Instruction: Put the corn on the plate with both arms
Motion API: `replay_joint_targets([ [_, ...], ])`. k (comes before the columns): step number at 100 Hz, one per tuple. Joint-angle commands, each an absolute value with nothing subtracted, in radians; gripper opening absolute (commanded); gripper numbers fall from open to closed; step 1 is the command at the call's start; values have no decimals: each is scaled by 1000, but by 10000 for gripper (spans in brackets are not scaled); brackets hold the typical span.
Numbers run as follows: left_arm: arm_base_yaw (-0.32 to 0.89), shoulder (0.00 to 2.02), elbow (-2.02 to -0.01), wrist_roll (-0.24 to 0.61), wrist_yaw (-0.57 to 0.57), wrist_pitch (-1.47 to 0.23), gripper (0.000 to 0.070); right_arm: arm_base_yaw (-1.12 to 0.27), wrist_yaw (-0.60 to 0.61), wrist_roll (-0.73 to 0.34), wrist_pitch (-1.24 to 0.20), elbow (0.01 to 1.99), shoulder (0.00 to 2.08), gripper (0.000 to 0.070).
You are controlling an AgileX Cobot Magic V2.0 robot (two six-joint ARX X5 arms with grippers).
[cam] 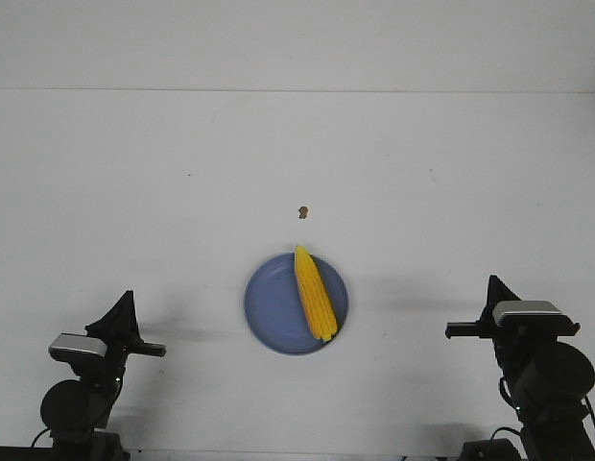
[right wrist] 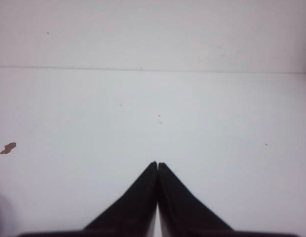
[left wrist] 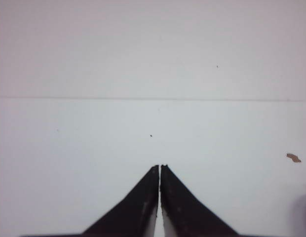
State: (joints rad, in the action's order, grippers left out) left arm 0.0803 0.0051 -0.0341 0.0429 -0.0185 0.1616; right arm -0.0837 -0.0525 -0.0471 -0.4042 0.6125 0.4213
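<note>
Front view is showing us the corn [cam: 315,294] already lying on the plate [cam: 269,303], near the middle of the worktop [cam: 134,192] and toward its near edge. Its long axis is running from the far edge to the near edge, tilting slightly, with the pale tip pointing toward the far edge and overhanging the rim a little. We are judging the placing as done.

We are holding our left fingers [cam: 125,312] near the near-left corner and our right fingers [cam: 494,293] near the near-right corner, both well apart from the plate, with the corn lying between them. It is sitting on the plate's right half, so we are judging the right arm the nearer one.

In both wrist views our left fingers [left wrist: 159,170] and right fingers [right wrist: 157,167] are pressing together, pinching nothing, pointing over bare worktop. A small brown speck [cam: 302,211] is lying just beyond the plate, toward the far edge.
</note>
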Motion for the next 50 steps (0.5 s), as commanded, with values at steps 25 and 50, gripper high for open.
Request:
replay_joint_targets([
  [25, 78, 3, -14, 42, -18, 183, 15, -85, -53, -36, -390, 622, 424, 1],
  [50, 78, 3, -14, 42, -18, 182, 15, -85, -53, -36, -390, 622, 424, 1],
])
